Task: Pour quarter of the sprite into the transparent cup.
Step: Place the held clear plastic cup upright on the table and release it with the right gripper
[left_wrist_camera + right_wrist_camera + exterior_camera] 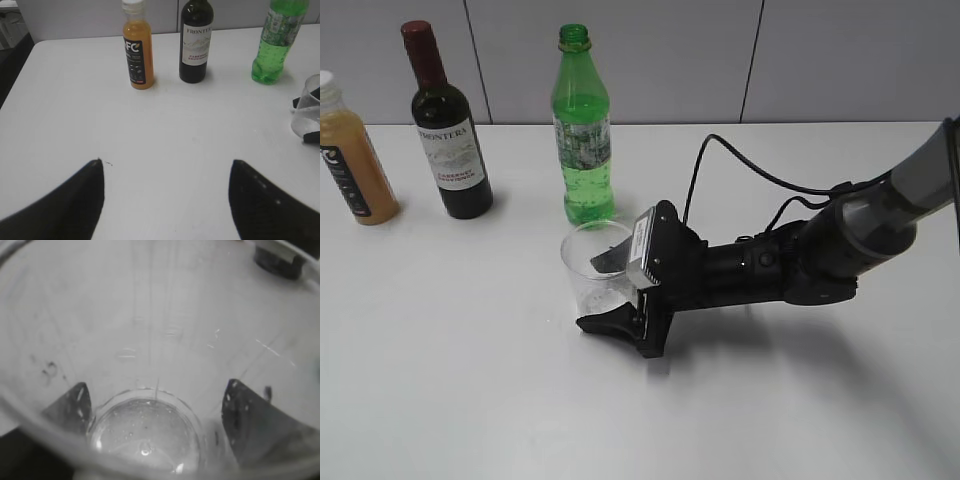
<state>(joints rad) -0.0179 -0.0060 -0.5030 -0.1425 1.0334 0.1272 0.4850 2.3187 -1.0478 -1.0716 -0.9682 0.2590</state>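
Observation:
The sprite (584,140), a tall green bottle with a white-and-green label, stands upright at the back of the white table; it also shows in the left wrist view (275,45). The transparent cup (597,283) stands just in front of it, upright. My right gripper (588,293) lies low on the table, open, with one finger on each side of the cup. In the right wrist view the cup (150,430) fills the frame and the right gripper's (156,385) fingers show through its wall. My left gripper (166,161) is open and empty over bare table; the cup (307,107) is at its far right.
A dark wine bottle (448,130) with a red cap and an orange juice bottle (350,160) stand at the back left, also in the left wrist view (194,45) (137,50). A black cable (740,160) loops over the table behind the right arm.

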